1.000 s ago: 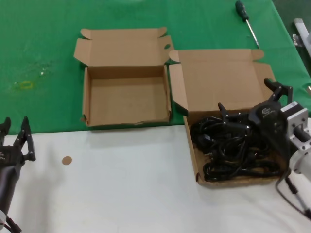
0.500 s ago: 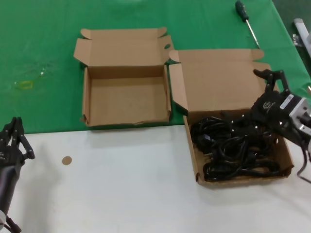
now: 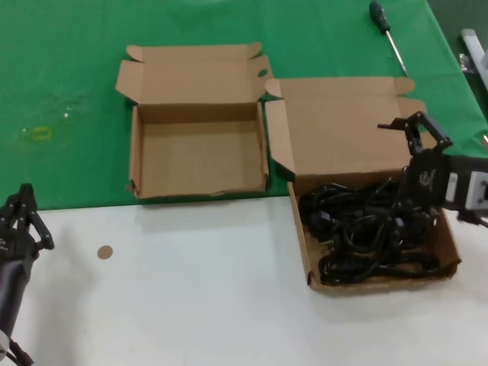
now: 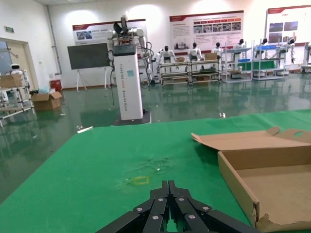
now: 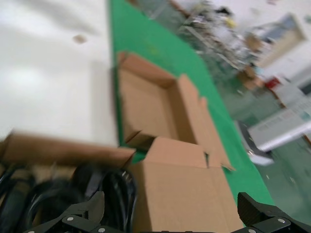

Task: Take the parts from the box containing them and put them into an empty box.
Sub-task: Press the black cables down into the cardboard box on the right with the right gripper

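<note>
The left end effector [image 3: 23,217] waits at the near left edge of the white desk [image 3: 191,305], at about 8 o'clock in the head view. Its fingers are pressed shut, and it holds nothing. It is far from the work.

The right end effector [image 3: 412,164] is the one that matters — it hangs over the right side of the shallow cardboard box [image 3: 450,271], at about 3 o'clock. Its fingers are spread wide open, one over the wide lid flap and one down by the cables. Nothing is in its grip.

The black power cables [image 3: 362,229] lie in a tangled heap inside that shallow box. From the right end effector, the heap sits toward 8 o'clock, just beside and below it. The pile is longer side to side than front to back, running from 9 to 3 o'clock across the box floor. I think the next move is a short drop down and a little left, so the open fingers close around a bundle. The loops are knotted together, so one pull may drag up more than one bundle.

Farther back, at about 11 o'clock, the smaller, deeper cardboard box [image 3: 133,164] stands open on the green cloth [image 3: 69,76] with nothing in it. It sits just left of the cable box — almost touching at the flaps. A screwdriver [image 3: 385,30] lies at the far edge, near 1 o'clock.
</note>
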Available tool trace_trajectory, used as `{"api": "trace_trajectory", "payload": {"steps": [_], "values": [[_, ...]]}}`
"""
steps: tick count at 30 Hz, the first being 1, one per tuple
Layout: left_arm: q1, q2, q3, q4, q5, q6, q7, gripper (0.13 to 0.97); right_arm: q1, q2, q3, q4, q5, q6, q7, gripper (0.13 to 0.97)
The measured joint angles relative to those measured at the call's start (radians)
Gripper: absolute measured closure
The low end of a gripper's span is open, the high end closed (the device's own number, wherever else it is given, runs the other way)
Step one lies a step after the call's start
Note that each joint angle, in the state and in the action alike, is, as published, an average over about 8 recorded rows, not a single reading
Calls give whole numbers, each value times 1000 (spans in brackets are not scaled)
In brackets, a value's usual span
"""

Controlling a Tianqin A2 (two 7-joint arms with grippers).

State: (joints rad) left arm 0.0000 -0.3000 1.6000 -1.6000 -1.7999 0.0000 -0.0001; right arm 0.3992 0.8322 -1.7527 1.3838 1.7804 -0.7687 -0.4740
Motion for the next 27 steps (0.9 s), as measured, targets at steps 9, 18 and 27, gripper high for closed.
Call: {"api": "trace_trajectory", "payload": {"steps": [9,18,27], "values": [[0,0,0,0,0,0,0,945,128,50,-49,-96,-69,-142,-223,129],[0,0,0,0,0,0,0,945,206,86,-106,-158,-137,-240,-346,129],[0,0,0,0,0,0,0,945,194,92,-110,-146,-133,-273,-374,132]]}}
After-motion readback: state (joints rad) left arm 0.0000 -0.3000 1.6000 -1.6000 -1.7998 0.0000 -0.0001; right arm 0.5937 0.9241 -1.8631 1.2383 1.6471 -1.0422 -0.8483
